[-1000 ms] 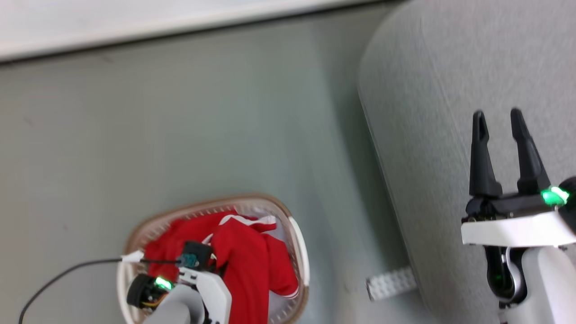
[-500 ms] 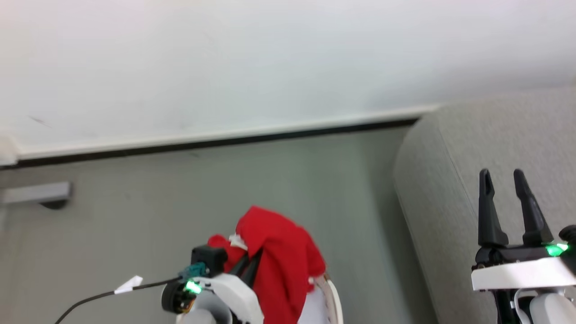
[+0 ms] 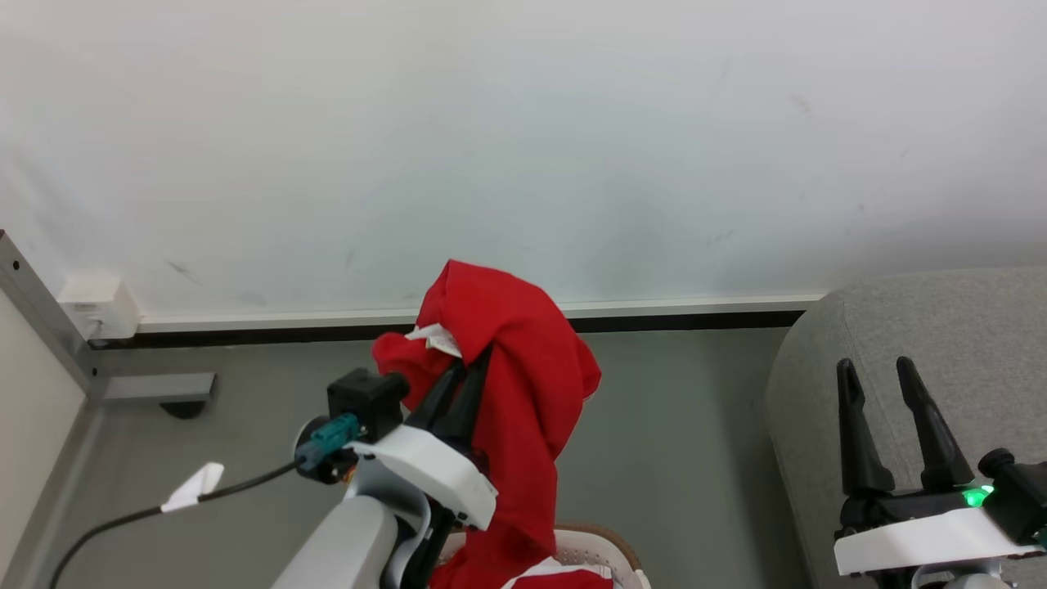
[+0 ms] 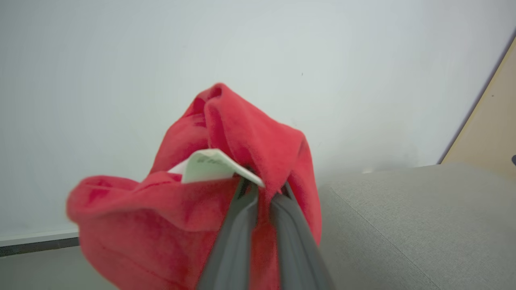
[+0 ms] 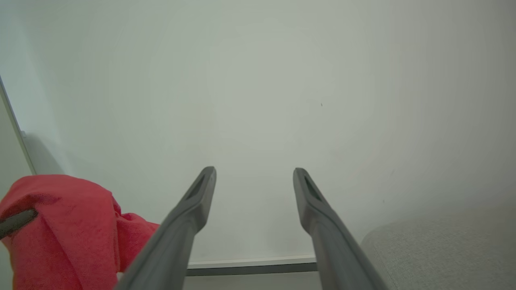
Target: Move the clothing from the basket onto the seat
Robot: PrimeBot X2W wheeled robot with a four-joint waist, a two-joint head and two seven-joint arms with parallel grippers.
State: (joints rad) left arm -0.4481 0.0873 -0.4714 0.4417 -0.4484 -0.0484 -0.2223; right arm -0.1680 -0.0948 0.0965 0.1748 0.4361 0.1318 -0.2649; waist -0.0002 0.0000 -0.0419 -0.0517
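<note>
My left gripper (image 3: pixel 470 364) is shut on a plain red garment (image 3: pixel 515 384) with a small white label (image 3: pixel 433 337), held up in the air; the fabric drapes over the fingers and hangs down. In the left wrist view the same garment (image 4: pixel 177 217) bunches around the closed gripper (image 4: pixel 264 189). The basket (image 3: pixel 601 544) peeks in at the bottom edge below the hanging cloth, with a second red garment with a white band (image 3: pixel 564 574) inside. My right gripper (image 3: pixel 879 372) stands open and empty over the grey seat (image 3: pixel 965 319) at the right; its fingers (image 5: pixel 201 193) are spread apart.
A white wall (image 3: pixel 523 139) with a dark skirting strip runs across the back. A grey metal frame leg (image 3: pixel 49 323) and foot stand at the left. A black cable with a white tag (image 3: pixel 192 487) trails from the left wrist. Grey floor (image 3: pixel 679 442) lies between basket and seat.
The left gripper has lifted the red garment out of the basket and higher. The head camera has tilted up, so the basket has dropped to the bottom edge and the wall takes up more.
</note>
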